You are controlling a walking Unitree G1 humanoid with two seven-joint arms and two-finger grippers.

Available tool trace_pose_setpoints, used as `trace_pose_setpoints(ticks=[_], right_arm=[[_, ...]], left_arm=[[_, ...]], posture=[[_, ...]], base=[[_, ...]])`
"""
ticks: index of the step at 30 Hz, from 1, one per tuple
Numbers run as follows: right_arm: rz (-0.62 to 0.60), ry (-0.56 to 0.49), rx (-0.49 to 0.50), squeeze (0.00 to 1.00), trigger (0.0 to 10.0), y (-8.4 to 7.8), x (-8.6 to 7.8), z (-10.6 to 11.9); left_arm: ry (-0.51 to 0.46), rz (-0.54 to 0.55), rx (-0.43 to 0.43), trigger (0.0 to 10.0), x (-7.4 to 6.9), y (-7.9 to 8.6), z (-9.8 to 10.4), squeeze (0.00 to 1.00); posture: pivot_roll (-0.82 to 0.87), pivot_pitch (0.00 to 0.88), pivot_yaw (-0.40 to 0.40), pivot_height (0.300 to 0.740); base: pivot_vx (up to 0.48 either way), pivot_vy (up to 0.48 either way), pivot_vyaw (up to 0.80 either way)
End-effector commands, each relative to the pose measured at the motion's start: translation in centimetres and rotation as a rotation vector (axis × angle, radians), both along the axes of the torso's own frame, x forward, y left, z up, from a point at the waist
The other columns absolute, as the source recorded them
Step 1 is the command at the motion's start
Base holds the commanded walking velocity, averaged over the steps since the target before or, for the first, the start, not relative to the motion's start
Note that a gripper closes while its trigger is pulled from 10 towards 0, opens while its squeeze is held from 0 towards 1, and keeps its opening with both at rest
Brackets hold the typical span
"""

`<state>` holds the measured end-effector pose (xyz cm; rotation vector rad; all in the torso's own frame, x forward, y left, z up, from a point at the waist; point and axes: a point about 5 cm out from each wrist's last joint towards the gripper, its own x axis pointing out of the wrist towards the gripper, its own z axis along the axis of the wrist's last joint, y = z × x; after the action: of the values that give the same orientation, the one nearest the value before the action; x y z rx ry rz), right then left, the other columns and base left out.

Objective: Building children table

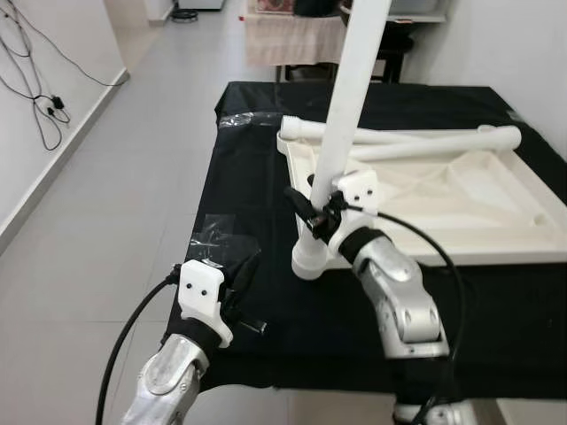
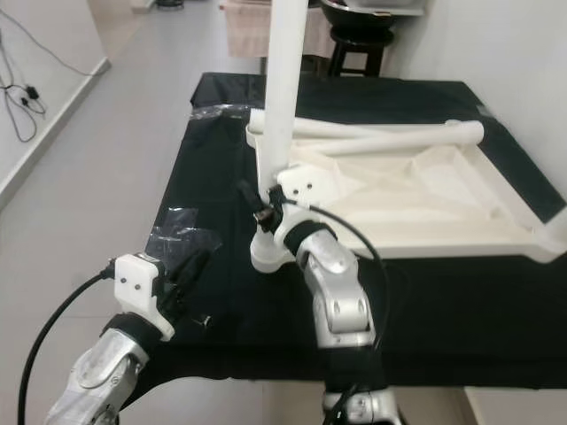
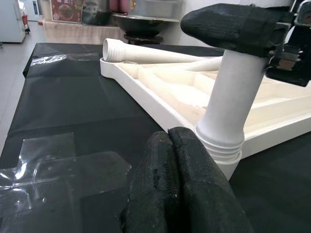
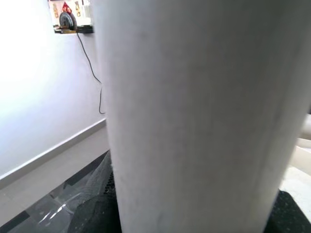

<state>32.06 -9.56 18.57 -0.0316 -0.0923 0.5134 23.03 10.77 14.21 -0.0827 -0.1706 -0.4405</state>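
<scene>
my right gripper (image 1: 321,212) is clamped on the upright leg (image 1: 347,106) at the tabletop (image 1: 496,204) corner, centre frame; left gripper (image 1: 241,282) pressed together, idle; two legs (image 1: 416,142) left.

Right hand (image 1: 321,215) clamps an upright white leg (image 1: 347,106) at the tabletop's (image 1: 461,208) near corner.
Two loose legs (image 1: 399,142) lie at 12 o'clock on the tabletop; left hand (image 1: 237,285) hovers at 7 o'clock over the black-covered table (image 1: 266,177).

No legible text or labels.
</scene>
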Motion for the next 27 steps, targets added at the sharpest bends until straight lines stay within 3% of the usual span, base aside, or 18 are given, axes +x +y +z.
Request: trace_pose_setpoints(ticks=[1,3,4,5,6,7,9,11,12,13,14,15,16,19,21,27], right_arm=[[-0.026,0.188,-0.060,0.00,0.0,-0.5,-0.3,-4.2],[-0.005,0.170,-0.063,0.00,0.0,0.0,0.3,-3.7],[-0.004,0.156,-0.066,0.00,1.8,0.2,0.9,-3.4],[0.011,0.145,-0.048,0.00,10.0,0.4,1.4,-3.0],[0.011,0.145,-0.048,0.00,10.0,0.4,1.4,-3.0],[0.058,0.125,-0.029,1.00,10.0,0.8,1.8,-2.5],[0.100,0.107,-0.014,1.00,10.0,1.0,2.0,-2.0],[0.283,0.051,-0.001,1.00,10.0,1.8,2.1,-0.7],[0.283,0.051,-0.001,1.00,10.0,1.8,2.1,-0.7],[0.409,0.031,-0.003,0.84,10.0,2.1,2.0,0.0],[0.409,0.031,-0.003,0.84,10.0,2.1,2.0,0.0],[0.492,0.020,-0.006,0.84,10.0,2.2,1.9,0.5],[0.564,0.003,-0.030,0.00,10.0,2.2,1.4,1.1],[0.652,-0.006,-0.091,0.00,10.0,1.8,1.1,1.7],[0.693,0.009,-0.126,0.00,10.0,1.5,1.9,1.4],[0.710,0.030,-0.130,0.00,10.0,1.2,3.2,1.6]], left_arm=[[0.015,-0.004,0.000,10.0,0.0,0.1,-0.2,0.00],[0.014,-0.001,0.001,10.0,0.0,0.1,-0.2,0.00],[0.012,0.004,0.002,10.0,0.1,0.1,-0.2,0.00],[0.010,0.007,0.002,10.0,0.1,0.0,-0.2,0.00],[0.010,0.007,0.002,10.0,0.1,0.0,-0.2,0.00],[0.009,0.009,0.002,10.0,0.1,0.0,-0.2,0.00],[0.008,0.008,0.000,10.0,0.1,0.0,-0.1,0.00],[0.010,0.003,-0.004,10.0,0.1,-0.1,-0.1,0.00],[0.010,0.003,-0.004,10.0,0.1,-0.1,-0.1,0.00],[0.011,0.001,-0.005,10.0,0.1,-0.1,-0.1,0.00],[0.011,0.001,-0.005,10.0,0.1,-0.1,-0.1,0.00],[0.011,-0.001,-0.006,10.0,0.1,-0.1,-0.1,0.00],[0.011,-0.001,-0.007,10.0,0.1,-0.2,-0.1,0.00],[0.011,-0.002,-0.009,10.0,0.0,-0.2,-0.1,0.00],[0.010,-0.001,-0.009,10.0,0.0,-0.3,-0.1,0.00],[0.011,0.000,-0.008,10.0,-0.1,-0.3,-0.1,0.00]], posture=[[0.02,0.136,-0.027,0.740],[0.03,0.132,-0.036,0.740],[0.03,0.132,-0.039,0.740],[0.03,0.131,-0.041,0.740],[0.03,0.131,-0.041,0.740],[0.03,0.132,-0.040,0.740],[0.03,0.132,-0.039,0.740],[0.03,0.134,-0.036,0.740],[0.03,0.134,-0.036,0.740],[0.03,0.133,-0.036,0.740],[0.03,0.133,-0.036,0.740],[0.03,0.133,-0.036,0.740],[0.03,0.133,-0.038,0.740],[0.04,0.132,-0.042,0.740],[0.04,0.132,-0.046,0.740],[0.06,0.132,-0.049,0.740]], base=[[0.000,0.000,0.00],[0.000,0.000,0.00],[0.000,0.000,0.00],[0.000,0.000,0.00],[0.000,0.000,0.00],[0.000,0.000,0.00],[0.000,0.000,0.00],[0.000,0.000,0.00],[0.000,0.000,0.00],[0.000,0.000,0.00],[0.000,0.000,0.00],[0.000,0.000,0.00],[0.000,0.000,0.00],[0.000,0.000,0.00],[0.000,0.000,0.00],[0.000,0.000,0.00]])
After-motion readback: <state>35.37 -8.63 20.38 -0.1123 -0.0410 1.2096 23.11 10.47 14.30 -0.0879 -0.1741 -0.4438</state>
